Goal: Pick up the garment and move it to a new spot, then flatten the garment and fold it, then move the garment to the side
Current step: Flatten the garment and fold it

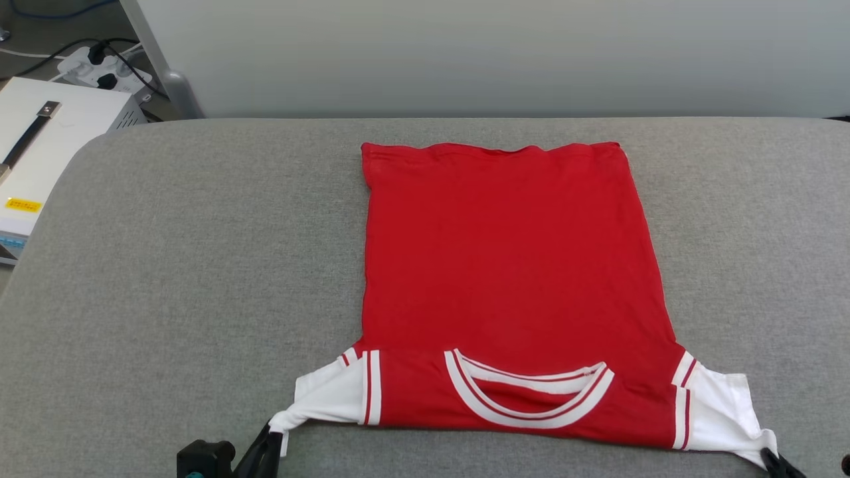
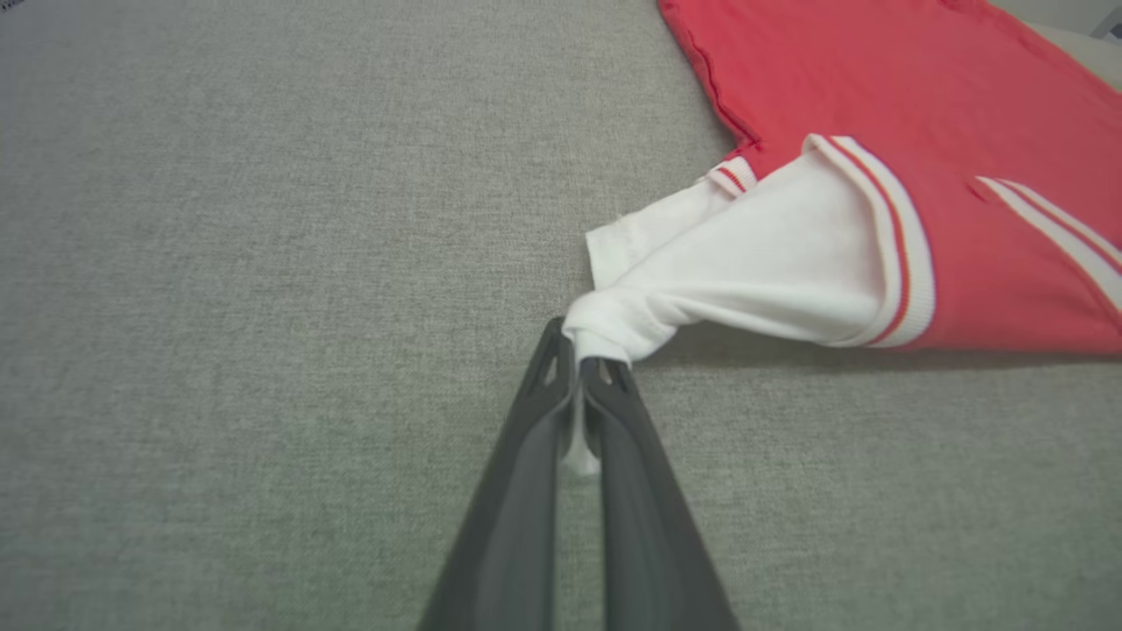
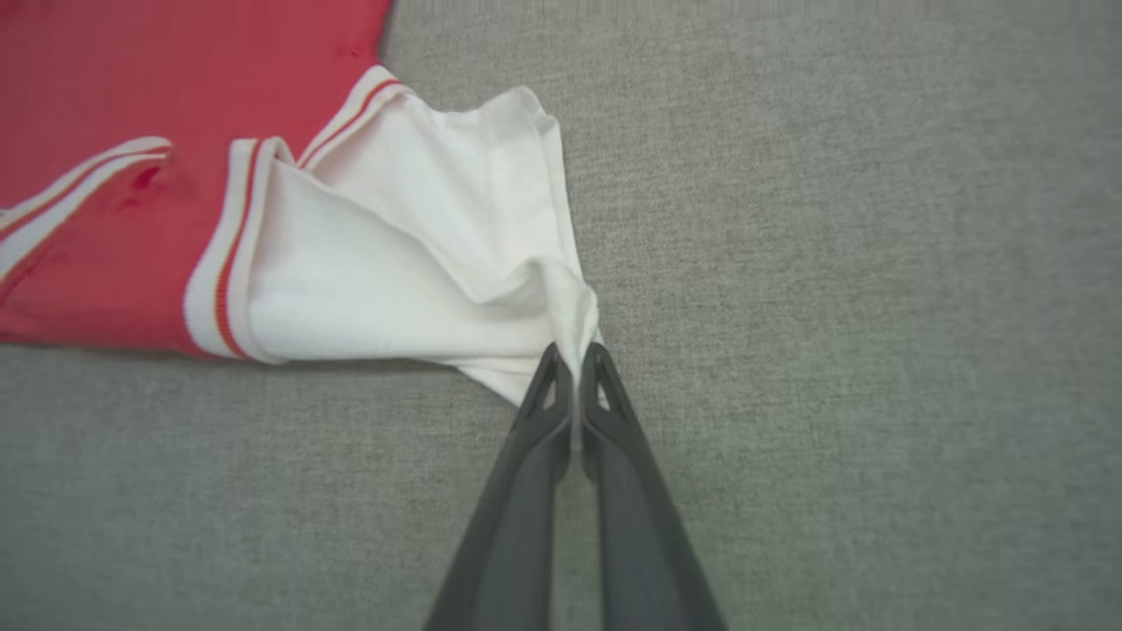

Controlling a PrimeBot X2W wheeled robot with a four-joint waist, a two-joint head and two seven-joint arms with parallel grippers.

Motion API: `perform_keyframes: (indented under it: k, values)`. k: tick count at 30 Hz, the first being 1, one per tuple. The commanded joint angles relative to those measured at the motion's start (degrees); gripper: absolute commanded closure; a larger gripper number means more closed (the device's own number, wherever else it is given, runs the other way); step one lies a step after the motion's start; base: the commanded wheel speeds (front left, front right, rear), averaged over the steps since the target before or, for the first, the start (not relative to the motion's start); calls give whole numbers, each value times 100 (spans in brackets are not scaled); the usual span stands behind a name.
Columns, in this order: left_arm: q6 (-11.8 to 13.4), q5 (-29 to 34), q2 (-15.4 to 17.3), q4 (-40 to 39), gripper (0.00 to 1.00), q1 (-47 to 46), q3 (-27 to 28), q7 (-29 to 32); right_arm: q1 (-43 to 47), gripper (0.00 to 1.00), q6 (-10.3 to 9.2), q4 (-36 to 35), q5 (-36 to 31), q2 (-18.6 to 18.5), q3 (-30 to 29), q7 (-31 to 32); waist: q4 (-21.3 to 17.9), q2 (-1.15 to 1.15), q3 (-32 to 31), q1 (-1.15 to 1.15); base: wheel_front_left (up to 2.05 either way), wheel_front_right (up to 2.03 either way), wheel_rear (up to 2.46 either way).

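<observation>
The garment, a red jersey with white short sleeves and a red-white striped collar, lies on the grey table with its collar end folded over on the body, plain back up, collar toward me and hem at the far side. My left gripper is shut on the tip of the white sleeve at the lower left; in the left wrist view the gripper pinches bunched white cloth of the garment. My right gripper is shut on the other sleeve's tip at the lower right; the right wrist view shows the gripper pinching the garment.
The grey fabric table has rounded far corners. Left of it stands a white box with a black strap, and a power strip with cables lies on the floor. A pale wall panel runs behind the table.
</observation>
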Motion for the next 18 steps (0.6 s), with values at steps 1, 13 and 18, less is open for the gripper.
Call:
perform_keyframes:
  k: [1, 13, 18]
  values:
    - [-34, 71, -6, -39, 100, -28, 47, -34, 18, 9, -6, -105, -94, 23, -124, 65, 2, 0, 12, 1, 0, 0, 0]
    - [-31, 459, -249, -717, 100, -321, 112, -34, -1097, 0, -6, -2098, -766, -174, -1439, 783, 306, 0, 366, 1, 0, 0, 0]
    - [-87, 660, -373, -1099, 100, -634, 5, -34, -2895, 0, -6, -2378, -956, -665, -1451, 2038, 680, 0, 912, 1, 0, 0, 0]
